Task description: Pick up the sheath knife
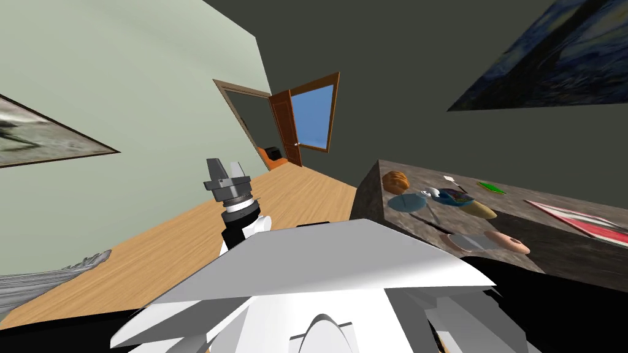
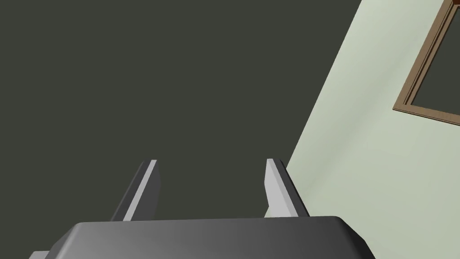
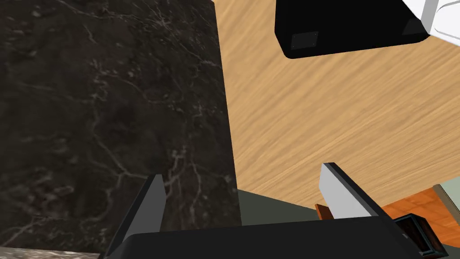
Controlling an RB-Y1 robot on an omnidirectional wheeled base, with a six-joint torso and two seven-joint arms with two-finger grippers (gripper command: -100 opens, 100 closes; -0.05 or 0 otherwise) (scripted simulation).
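Note:
On the dark marbled counter (image 1: pixel 552 257) to my right lies a knife-like thing (image 1: pixel 490 241) with a flat grey part and a pinkish-tan part, near the front edge. A thin dark utensil (image 1: pixel 429 220) lies just left of it; I cannot tell which of the two is the sheath knife. My left gripper (image 1: pixel 225 167) is raised over the floor, well left of the counter, and stands open and empty (image 2: pixel 211 175). My right gripper (image 3: pixel 242 180) is open and empty, pointing down along the counter's marbled side (image 3: pixel 108 112) at its corner.
The counter also carries a bread-like lump (image 1: pixel 395 181), a blue plate (image 1: pixel 405 202), a mug (image 1: pixel 429 193), a patterned bowl (image 1: pixel 457 197), a green item (image 1: pixel 490 187) and a red-and-white mat (image 1: pixel 582 222). Wooden floor (image 1: pixel 184 245) stretches left to an open door (image 1: pixel 288 125).

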